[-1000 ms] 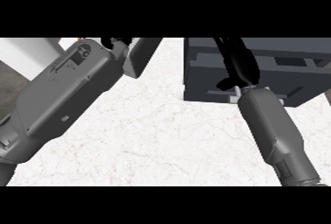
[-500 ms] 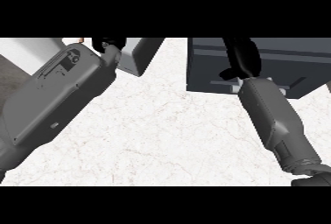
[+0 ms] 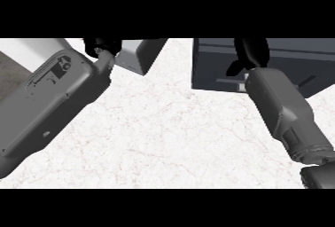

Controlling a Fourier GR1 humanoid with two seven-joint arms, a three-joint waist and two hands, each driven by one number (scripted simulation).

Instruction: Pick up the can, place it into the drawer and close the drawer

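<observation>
Nearest you lies the counter (image 3: 170, 142), white with faint veining, bare between the two forearms. At left, your left forearm (image 3: 49, 106) runs up and away from the near left edge, broad and grey, toward the far left. At right, your right forearm (image 3: 285, 111) rises from the near right corner and narrows toward the wrist.

Farther out, the right hand (image 3: 248, 55) shows black over the dark drawer unit (image 3: 216, 66), which stands at the far right of the counter. The hand is cut by the view's upper edge, so you cannot tell whether its fingers are spread or curled, nor whether they touch the unit.

At the far left, the left hand (image 3: 101, 46) shows only as a small black shape at the wrist, beside a pale grey block (image 3: 141, 55). Its fingers are likewise out of sight; you cannot tell their state.

The can shows nowhere in this view; you cannot tell where it is.
</observation>
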